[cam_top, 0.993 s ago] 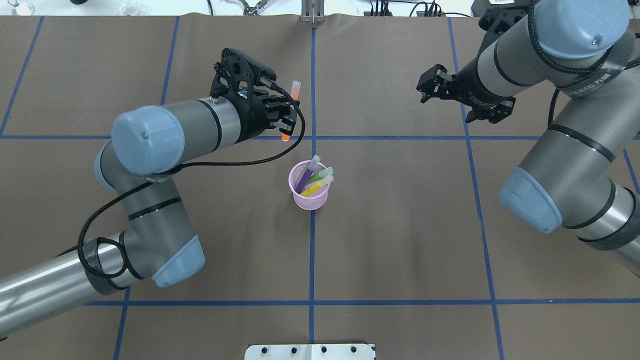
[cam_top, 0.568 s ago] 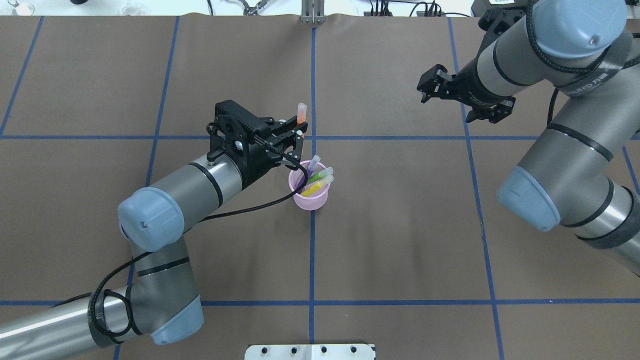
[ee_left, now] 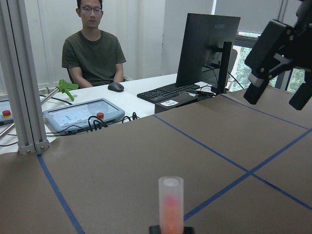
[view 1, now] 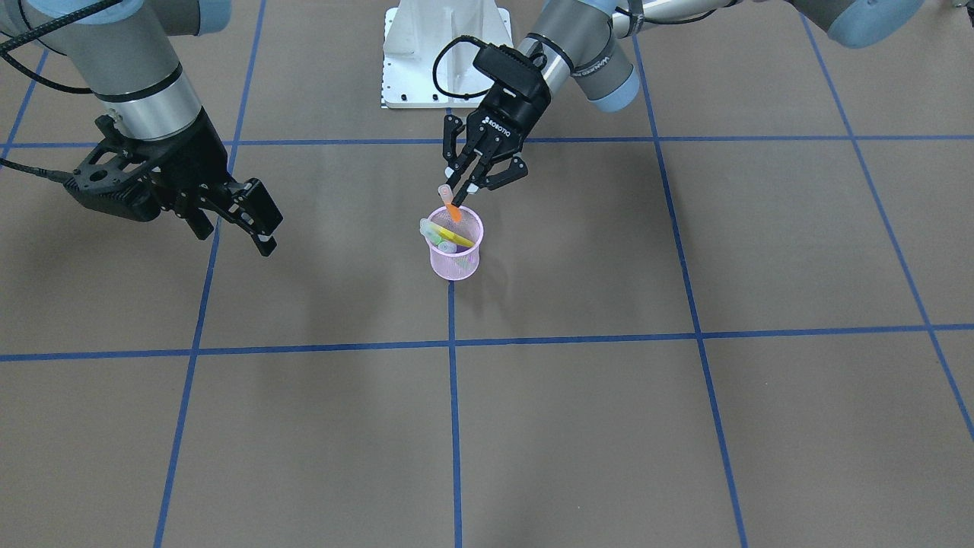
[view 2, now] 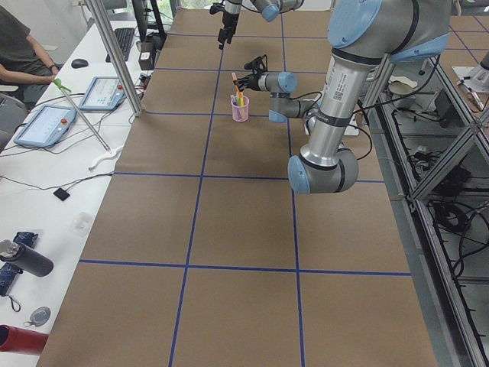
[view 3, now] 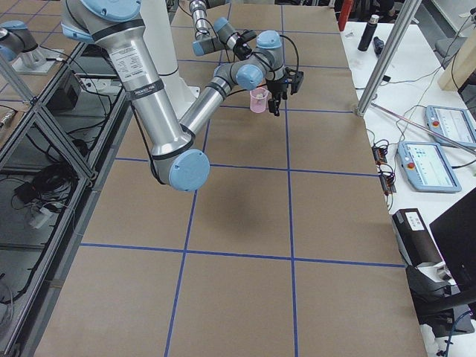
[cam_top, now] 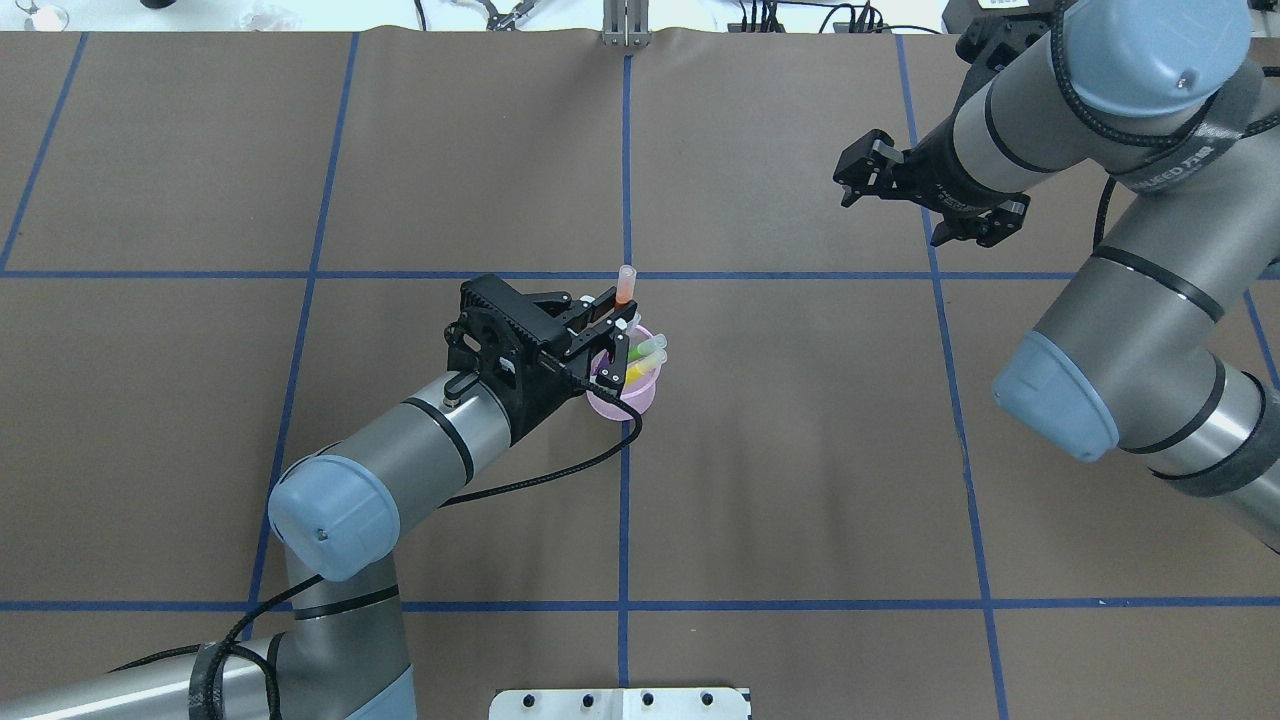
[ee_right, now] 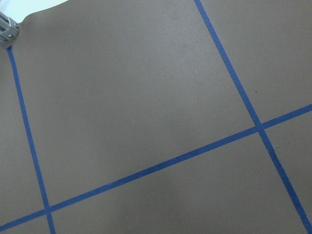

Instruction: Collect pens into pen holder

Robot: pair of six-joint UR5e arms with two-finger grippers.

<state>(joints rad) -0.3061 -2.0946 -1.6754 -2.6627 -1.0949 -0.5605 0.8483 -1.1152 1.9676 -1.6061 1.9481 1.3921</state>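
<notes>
Seemingly, from the front, insertion is in hand: the slim orange pale-capped pen (view 1: 453,211) is clenched by the left hand (view 1: 459,199) at the rim of the pink wire-mesh pen holder (view 1: 455,262), in the middle of the worktop (view 1: 685,426). Overhead, lowering and release are called for; the right hand (cam_top: 850,185) is spread near the far right corner.

Overhead: left hand (cam_top: 608,318) covers the near-left rim of the pen holder (cam_top: 630,405). The lower half of the orange pen (cam_top: 625,284) is lost behind it, and no view settles whether the tip touches the pens inside. Green pen (cam_top: 648,346), yellow pen (cam_top: 640,368): lower ends hidden by hand and mesh wall. Left wrist view: orange pen cut by bottom edge, mostly cap showing; right hand (ee_left: 275,97) clipped at right edge. Side views: pens in pen holder too small to count.
</notes>
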